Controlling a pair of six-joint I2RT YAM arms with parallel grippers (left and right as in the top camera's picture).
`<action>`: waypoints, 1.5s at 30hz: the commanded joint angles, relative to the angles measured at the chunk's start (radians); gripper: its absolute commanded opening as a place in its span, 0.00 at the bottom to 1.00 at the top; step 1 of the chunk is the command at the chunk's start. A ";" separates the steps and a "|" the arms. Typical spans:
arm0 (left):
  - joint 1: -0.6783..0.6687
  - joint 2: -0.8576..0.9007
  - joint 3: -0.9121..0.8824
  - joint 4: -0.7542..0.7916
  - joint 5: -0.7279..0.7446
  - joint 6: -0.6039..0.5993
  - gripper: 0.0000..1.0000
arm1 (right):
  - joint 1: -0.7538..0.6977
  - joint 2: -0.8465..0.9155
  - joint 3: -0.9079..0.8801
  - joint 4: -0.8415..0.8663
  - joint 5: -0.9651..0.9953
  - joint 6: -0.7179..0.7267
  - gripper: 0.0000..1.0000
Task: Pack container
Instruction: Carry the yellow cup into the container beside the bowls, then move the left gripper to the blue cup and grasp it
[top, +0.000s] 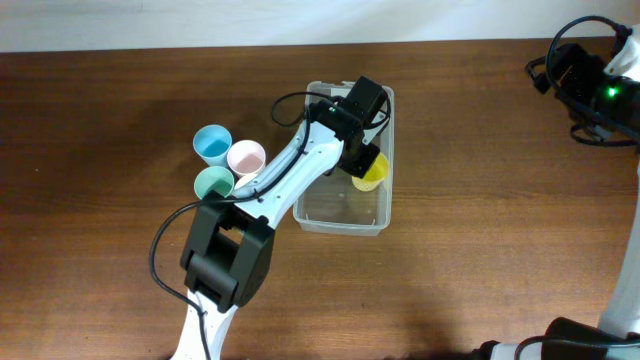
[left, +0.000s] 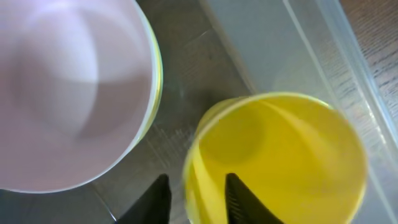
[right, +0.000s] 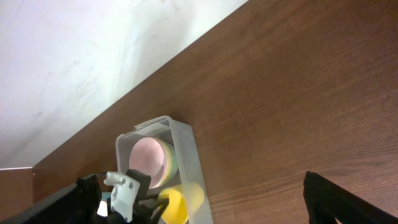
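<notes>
The clear plastic container (top: 340, 226) stands at the table's middle; it also shows in the left wrist view (left: 323, 37) and the right wrist view (right: 186, 152). My left gripper (left: 196, 186) is inside it, its fingers a little apart, astride the rim of a yellow cup (left: 292, 162), one finger inside the cup and one outside. The yellow cup (top: 368, 172) is by the container's right wall. A stack of pastel bowls, pink on top (left: 68, 93), lies in the container's far end (right: 149, 163). My right gripper (right: 205, 202) is open and empty, far off to the right.
Four cups stand on the table left of the container: blue (top: 212, 144), pink (top: 246, 157), green and a white one mostly hidden under the left arm. The left arm (top: 290, 175) reaches over them. The right arm (top: 600, 85) is at the back right corner.
</notes>
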 joint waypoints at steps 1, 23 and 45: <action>0.016 -0.012 0.074 -0.048 -0.009 0.013 0.54 | -0.003 0.005 0.001 0.000 -0.004 0.004 0.99; 0.609 0.009 0.496 -0.626 0.121 -0.026 0.72 | -0.003 0.005 0.001 0.000 -0.004 0.004 0.99; 0.716 0.060 0.069 -0.344 0.146 -0.003 0.61 | -0.003 0.005 0.001 0.000 -0.004 0.004 0.99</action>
